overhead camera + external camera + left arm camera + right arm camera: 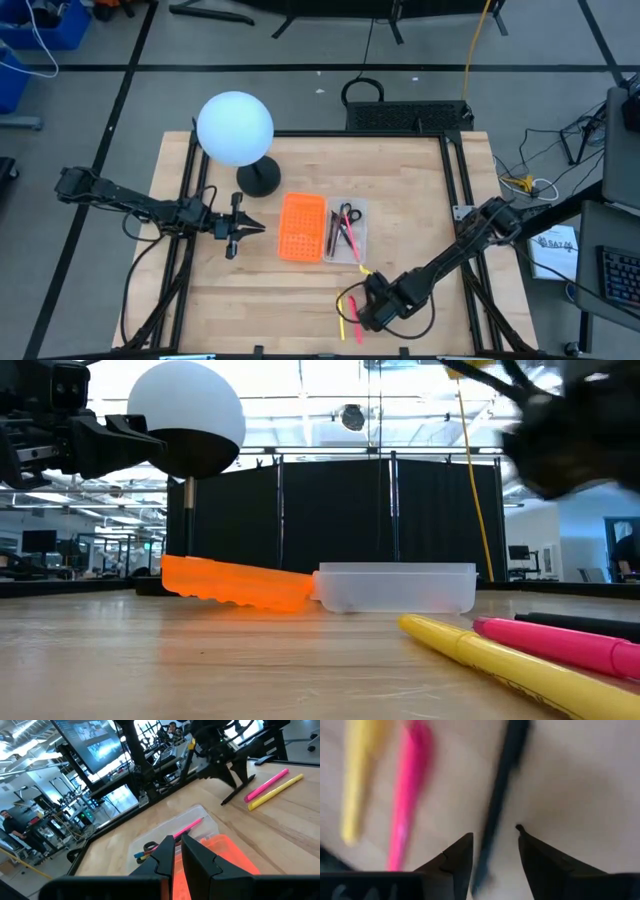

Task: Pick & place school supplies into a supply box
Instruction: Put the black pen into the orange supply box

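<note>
The clear supply box [358,243] lies mid-table, its orange gridded lid [302,227] spread flat on its left. Inside are black-handled scissors [347,213] and a pink pen [187,826]. Near the table's near edge lie a yellow pen [480,655], a pink pen [560,645] and a black pen [501,795]. My right gripper [494,834] hangs open just above them, one finger on either side of the black pen. My left gripper [177,851] hovers shut to the left of the lid [225,851], pointing at it.
A white globe lamp [235,128] on a black base [258,180] stands behind the lid, toward the table's far left. Bare wood lies in front of the box and to its right. Black frame rails run along both side edges of the table.
</note>
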{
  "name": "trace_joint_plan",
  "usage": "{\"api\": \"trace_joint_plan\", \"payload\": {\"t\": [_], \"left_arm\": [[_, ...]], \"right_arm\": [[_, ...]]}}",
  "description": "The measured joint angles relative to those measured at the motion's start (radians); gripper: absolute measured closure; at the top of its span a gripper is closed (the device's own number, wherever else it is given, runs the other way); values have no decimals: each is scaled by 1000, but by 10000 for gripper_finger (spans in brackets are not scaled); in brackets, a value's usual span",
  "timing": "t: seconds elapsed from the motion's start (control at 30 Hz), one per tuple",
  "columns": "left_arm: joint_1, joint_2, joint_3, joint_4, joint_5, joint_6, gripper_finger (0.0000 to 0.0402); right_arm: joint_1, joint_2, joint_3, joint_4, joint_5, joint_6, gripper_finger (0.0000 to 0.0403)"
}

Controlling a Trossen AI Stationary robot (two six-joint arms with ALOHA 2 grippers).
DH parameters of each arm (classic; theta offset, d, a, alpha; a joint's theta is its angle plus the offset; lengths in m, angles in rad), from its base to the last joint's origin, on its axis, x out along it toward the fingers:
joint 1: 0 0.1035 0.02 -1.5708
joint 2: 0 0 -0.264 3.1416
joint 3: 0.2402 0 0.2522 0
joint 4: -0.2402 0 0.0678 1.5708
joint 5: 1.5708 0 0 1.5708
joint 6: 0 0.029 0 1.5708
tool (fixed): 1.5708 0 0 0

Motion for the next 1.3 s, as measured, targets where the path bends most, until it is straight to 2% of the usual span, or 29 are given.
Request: {"api": "trace_joint_plan", "payload": {"t": [0.13, 0.2, 0.57, 0.77, 0.87, 1.03, 1.3], "left_arm": [[0, 0, 0, -5, 0, 0, 360], [0, 0, 0, -14, 0, 0, 360], [0, 0, 0, -42, 0, -50, 360], [0, 0, 0, -42, 0, -42, 360], [0, 0, 0, -42, 0, -43, 360], [0, 0, 0, -42, 0, -43, 360], [0, 0, 0, -42, 0, -46, 360]], "right_arm": [[2, -4, -41, -42, -121, 14, 268], [-1, -4, -47, -54, -142, 4, 276], [1, -7, -50, -58, -34, -261, 308], [2, -7, -51, -50, 139, -340, 310], [1, -7, -52, -49, 191, -342, 310], [-11, -7, -56, -18, 197, -360, 328], [-1, -7, -56, -10, 171, -336, 384]]}}
